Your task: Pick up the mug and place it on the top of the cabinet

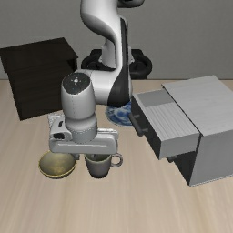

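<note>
Gripper (95, 153) sits right atop mug (100, 167) on table (27, 205), bowl (56, 165) just beside mug; grip state can't tell; cabinet (207, 114) drawer (168, 132) open

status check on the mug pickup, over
Gripper right over mug, mug on table. Bowl close beside it. Cabinet drawer open.

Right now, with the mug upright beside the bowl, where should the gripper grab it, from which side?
Probably the rim wall of the mug, from above: it stands upright, mouth open upward. Pick the wall away from the handle, which points to the exterior view's right. The bowl sits close on that view's left, crowding a sideways approach.
</note>
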